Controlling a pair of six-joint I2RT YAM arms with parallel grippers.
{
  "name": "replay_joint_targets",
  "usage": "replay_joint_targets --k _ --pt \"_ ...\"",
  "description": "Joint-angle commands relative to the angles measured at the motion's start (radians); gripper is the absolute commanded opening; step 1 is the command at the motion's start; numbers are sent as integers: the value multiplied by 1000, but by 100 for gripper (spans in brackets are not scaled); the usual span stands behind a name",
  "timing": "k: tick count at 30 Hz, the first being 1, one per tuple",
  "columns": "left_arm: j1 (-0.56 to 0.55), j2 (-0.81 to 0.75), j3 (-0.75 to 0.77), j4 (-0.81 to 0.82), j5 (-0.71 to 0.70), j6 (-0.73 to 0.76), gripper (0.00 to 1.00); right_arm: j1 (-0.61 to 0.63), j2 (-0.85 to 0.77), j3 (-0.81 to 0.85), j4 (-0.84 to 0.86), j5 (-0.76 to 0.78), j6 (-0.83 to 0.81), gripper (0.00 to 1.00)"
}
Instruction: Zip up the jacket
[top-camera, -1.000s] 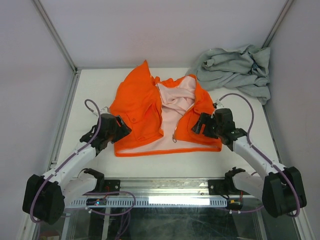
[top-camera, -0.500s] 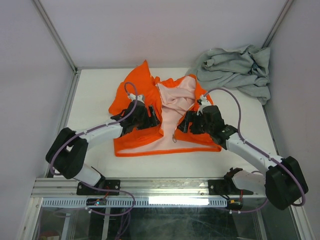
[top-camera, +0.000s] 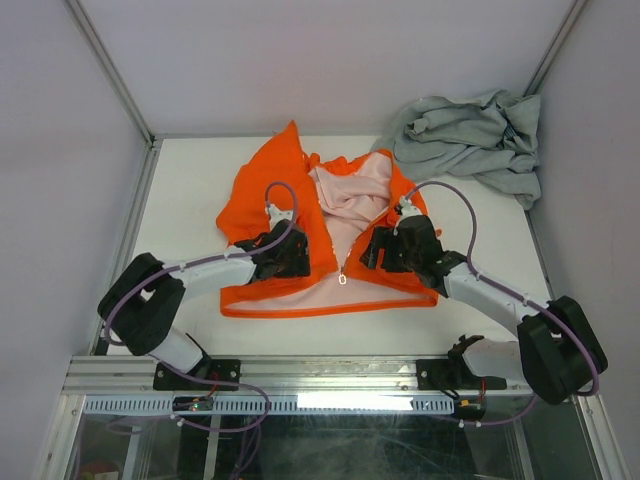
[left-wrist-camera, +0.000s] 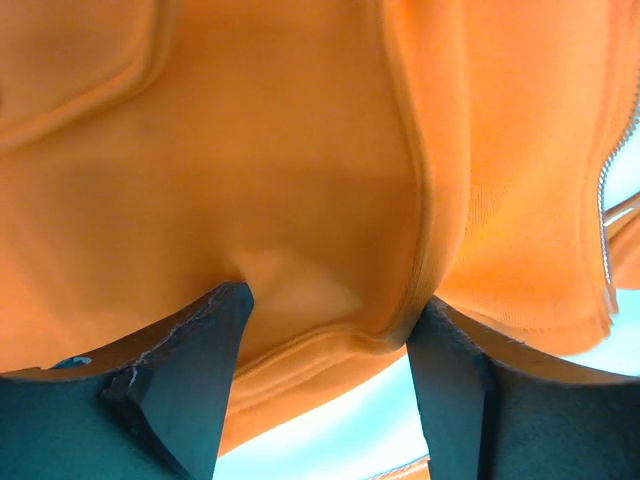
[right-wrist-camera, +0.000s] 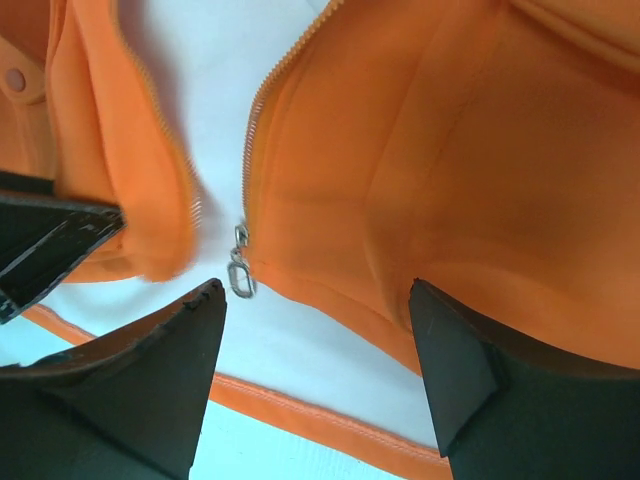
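Observation:
The orange jacket (top-camera: 270, 200) lies front-up on the white table, its front open on pale pink lining (top-camera: 350, 195). My left gripper (top-camera: 297, 256) presses on the left front panel near the hem. In the left wrist view, the left gripper (left-wrist-camera: 330, 300) is open, with a bunched fold of the jacket (left-wrist-camera: 300, 150) and hem between its fingers. My right gripper (top-camera: 374, 250) hangs open over the right panel's lower corner. In the right wrist view, the right gripper (right-wrist-camera: 318, 290) holds nothing. The metal zipper pull (right-wrist-camera: 241, 275) hangs just left of it, at the panel's bottom (top-camera: 342, 279).
A crumpled light grey garment (top-camera: 470, 135) lies at the table's back right corner. White enclosure walls stand close on both sides and behind. Bare table (top-camera: 185, 190) shows left of the jacket and along the near edge in front of the hem.
Both arms have reached in from the jacket's sides onto its front panels. The left panel has slid toward the middle, narrowing the open gap, and the hem has shifted left.

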Motion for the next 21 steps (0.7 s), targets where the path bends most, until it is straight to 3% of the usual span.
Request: replay_joint_targets --k 1,7,14,21 --pt "-1 -130 -65 -241 -155 -3 62 5 -24 31 25 3 -22 76" --pt "-2 -242 -82 -305 -170 -23 60 47 42 105 -9 32 -44 72" --pt "-1 -355 -22 -302 -94 2 74 159 140 228 -115 233 -56 74" --pt "0 -346 42 -171 -23 36 78 210 296 352 -199 362 -45 75"
